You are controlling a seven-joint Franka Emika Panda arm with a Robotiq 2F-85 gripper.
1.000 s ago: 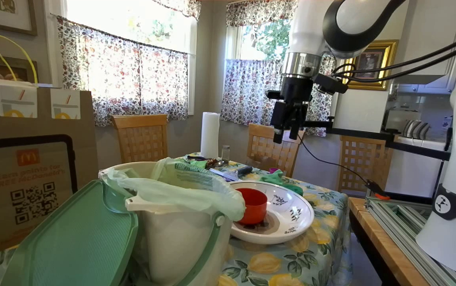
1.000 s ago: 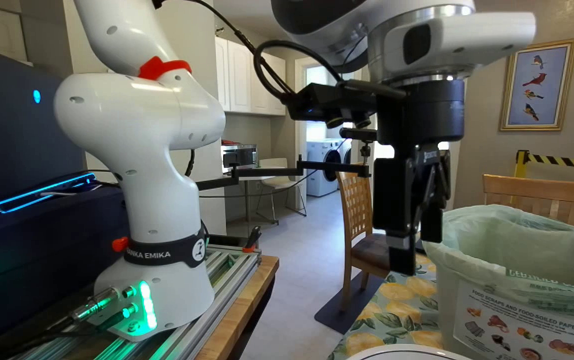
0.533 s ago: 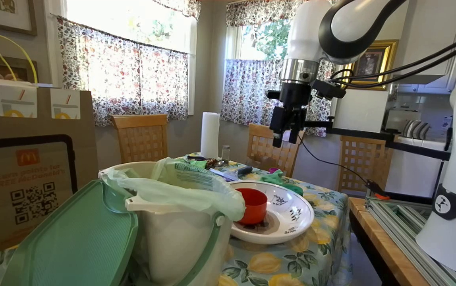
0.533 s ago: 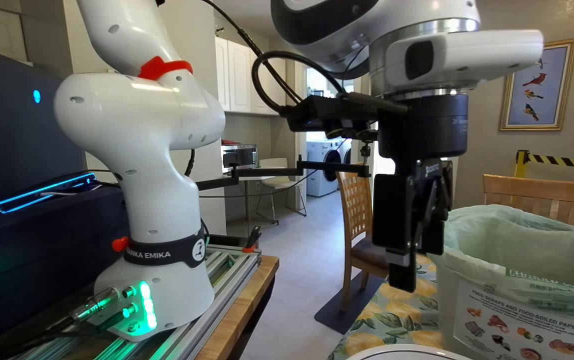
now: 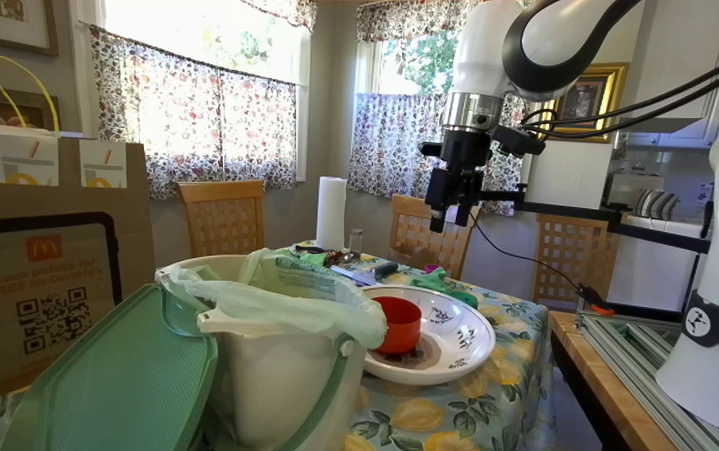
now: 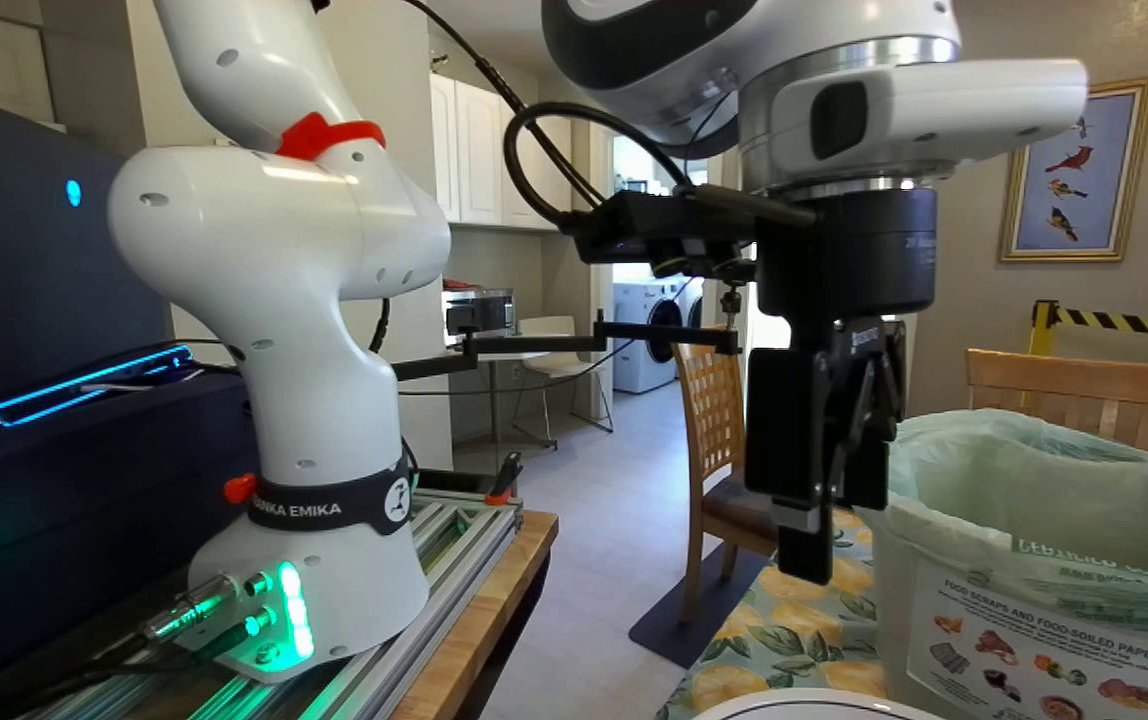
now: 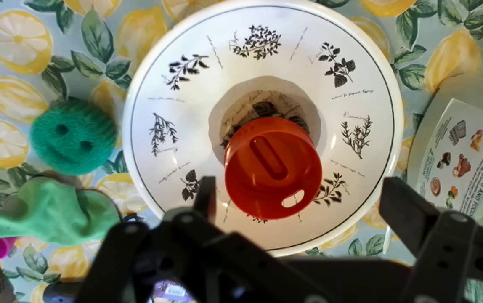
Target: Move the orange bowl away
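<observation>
The orange bowl [image 5: 404, 332] is a small red-orange cup-shaped bowl. It sits inside the large white plate [image 5: 466, 366] with dark plant drawings. In the wrist view the orange bowl [image 7: 262, 193] shows its open top, with an oval hole near its rim. The white plate [image 7: 394, 113] lies around it. My gripper [image 5: 450, 219] hangs well above the plate, pointing down, and also shows in an exterior view [image 6: 836, 535]. In the wrist view its fingers [image 7: 298, 191] are wide apart with nothing between them. The bowl is out of view in an exterior view where only the plate's edge [image 6: 814, 700] shows.
A white tub [image 5: 290, 382] with a pale green bag stands close beside the plate, partly overlapping the bowl in view. A green lid [image 5: 121, 376] leans on it. A green scrubber [image 7: 73, 136] and green cloth [image 7: 52, 212] lie by the plate. A paper roll [image 5: 331, 213] stands further back.
My gripper has come down a little since one second ago. Over the last half second it shows no clear motion. The bowl and plate have not moved.
</observation>
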